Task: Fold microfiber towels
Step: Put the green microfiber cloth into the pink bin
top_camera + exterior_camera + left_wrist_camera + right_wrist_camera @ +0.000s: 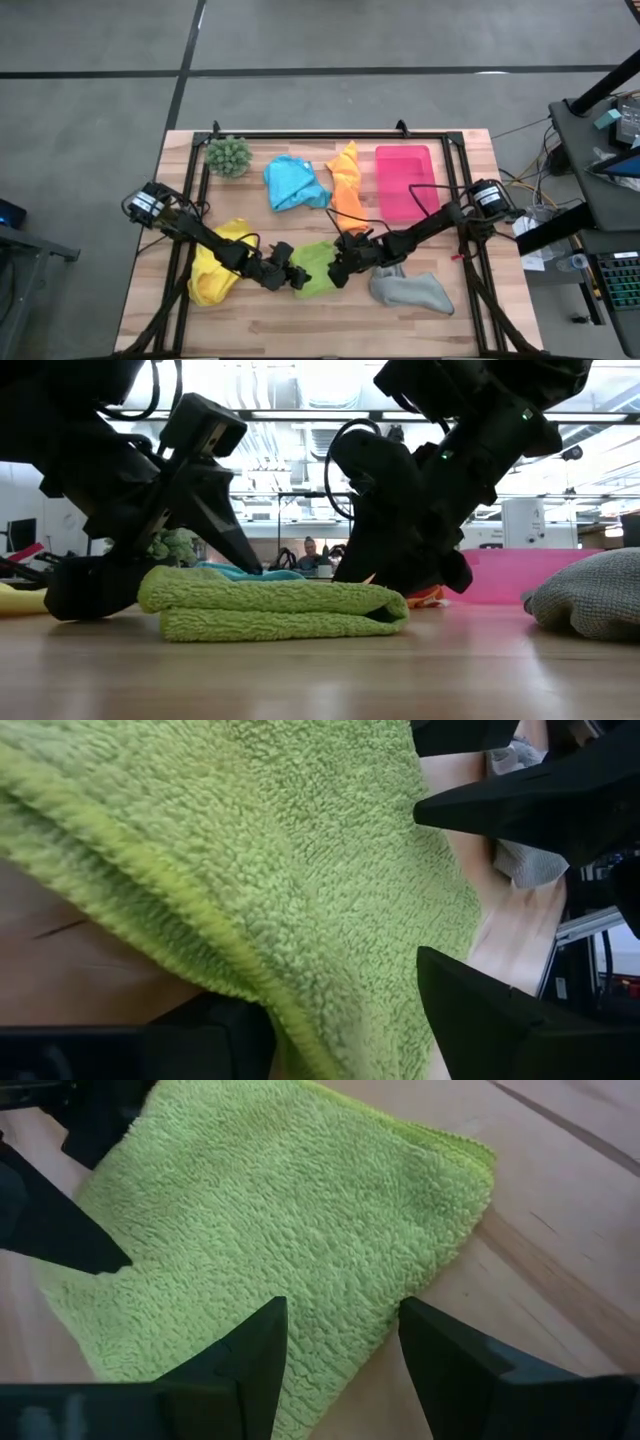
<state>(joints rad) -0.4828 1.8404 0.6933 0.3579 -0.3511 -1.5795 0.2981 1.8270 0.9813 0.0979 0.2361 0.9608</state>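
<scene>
A lime green towel (318, 283) lies folded double on the table's near middle, its fold (398, 606) toward the right. My left gripper (293, 277) is open at the towel's left end, with the towel (250, 850) running between its fingers. My right gripper (338, 270) is open at the right end, slanting down over the towel (270, 1220). A yellow towel (213, 268) lies under my left arm and a grey towel (410, 291) to the right. A blue towel (293, 184) and an orange towel (347, 183) lie farther back. My left gripper has one finger (236, 540) slanting down from the left, its tip on the towel's top layer (262, 578). The other finger sits low at the towel's left end, and I cannot tell whether it touches. My right gripper stands at the towel's right end (385, 596), and I cannot tell whether it touches.
A pink tray (404, 182) lies at the far right and a spiky green plant (228, 156) at the far left. A black frame (330, 133) runs along the table's far edge and down both sides. Bare wood shows along the near edge.
</scene>
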